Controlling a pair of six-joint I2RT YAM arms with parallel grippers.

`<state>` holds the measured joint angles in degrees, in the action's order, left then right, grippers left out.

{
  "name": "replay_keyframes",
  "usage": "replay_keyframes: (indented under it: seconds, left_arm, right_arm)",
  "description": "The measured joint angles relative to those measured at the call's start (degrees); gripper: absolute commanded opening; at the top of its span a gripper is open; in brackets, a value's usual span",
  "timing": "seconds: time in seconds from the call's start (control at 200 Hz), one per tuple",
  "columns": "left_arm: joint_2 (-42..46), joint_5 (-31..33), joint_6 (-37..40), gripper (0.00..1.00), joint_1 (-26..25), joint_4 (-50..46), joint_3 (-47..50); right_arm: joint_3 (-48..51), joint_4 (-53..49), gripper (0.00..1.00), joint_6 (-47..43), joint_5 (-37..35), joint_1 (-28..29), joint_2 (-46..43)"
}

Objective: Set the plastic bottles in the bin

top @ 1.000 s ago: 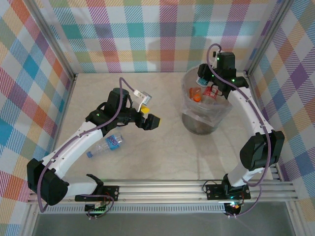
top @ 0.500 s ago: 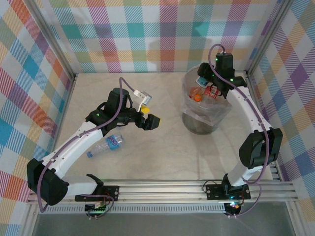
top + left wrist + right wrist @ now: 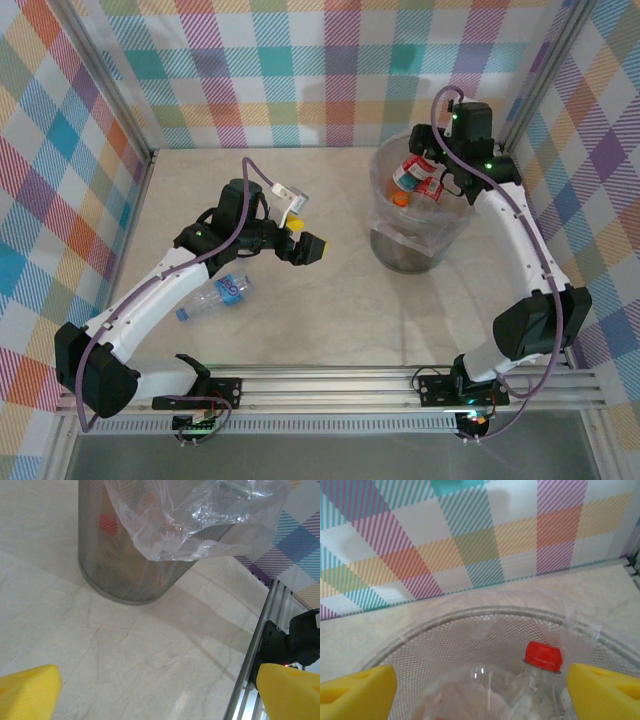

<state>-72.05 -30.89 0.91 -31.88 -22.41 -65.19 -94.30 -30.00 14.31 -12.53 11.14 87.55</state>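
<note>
Right gripper (image 3: pixel 480 690): jaws spread wide over the bin (image 3: pixel 470 614), pinching nothing.
Red-capped bottle (image 3: pixel 520 692): loose inside the bin, below the pads.
Best move: lift straight up, clear of the rim.
Left gripper (image 3: pixel 157 690): spread, empty, mid-table.
Table bottle (image 3: pixel 215 295): lying near left, likely the next pick.

A clear blue-labelled bottle (image 3: pixel 216 293) lies sideways on the tabletop (image 3: pixel 340 310), well apart from the upright grey mesh bin (image 3: pixel 405 255) holding red-labelled bottles (image 3: pixel 412 172).

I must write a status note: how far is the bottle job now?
Done: several bottles lie in the bin. In hand: the right jaws stand open above it, a red-capped bottle below them. To do: one blue-labelled bottle lies on the table, beside the left arm.
</note>
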Motion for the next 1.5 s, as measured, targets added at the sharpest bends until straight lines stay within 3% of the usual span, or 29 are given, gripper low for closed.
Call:
replay_keyframes:
  seconds: [0.29, 0.64, 1.155, 1.5]
  left_arm:
    - [0.00, -0.15, 0.00, 1.00, 0.00, 0.00, 0.00]
    - [0.00, -0.98, 0.00, 1.00, 0.00, -0.02, 0.00]
    - [0.00, -1.14, 0.04, 1.00, 0.00, -0.11, 0.00]
    - [-0.46, -0.96, 0.02, 1.00, -0.04, -0.15, -0.31]
  right_arm:
    - [-1.49, -5.16, 0.66, -5.03, 5.49, 0.02, -1.57]
    - [-1.57, -6.69, 0.53, -7.50, 7.23, -0.11, -0.68]
    - [-7.32, -1.81, 0.46, -11.23, 6.14, -0.24, 8.98]
    - [-6.14, 2.01, 0.51, -14.27, 5.40, 1.29, 10.21]
